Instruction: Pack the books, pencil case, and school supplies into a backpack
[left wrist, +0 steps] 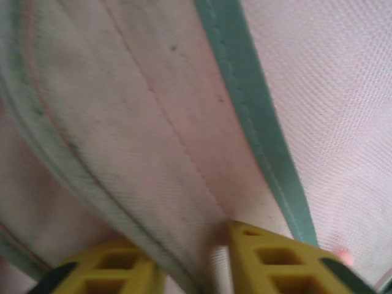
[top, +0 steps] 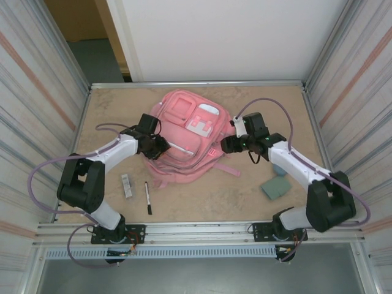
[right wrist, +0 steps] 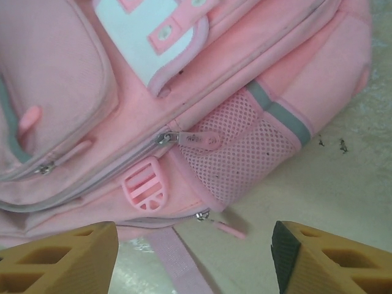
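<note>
The backpack (top: 187,138) is matt pink woven cloth, showing a fine twill weave close up, with grey-green binding tape (left wrist: 257,110) along one seam. Its side pocket (right wrist: 245,153) is open mesh, the buckle (right wrist: 145,191) is smooth pink plastic, and the zip pull (right wrist: 202,141) looks rubbery. The fingers (right wrist: 61,263) of the right gripper (right wrist: 196,239) are matt yellow plastic with moulded hollows and a dark pad. The worktop (top: 202,196) is dull, mottled beige and stone-like. The rail (top: 202,231) along its near edge is brushed metal.

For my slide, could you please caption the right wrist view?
Open right gripper hovers near the mesh pocket of the pink backpack.
</note>
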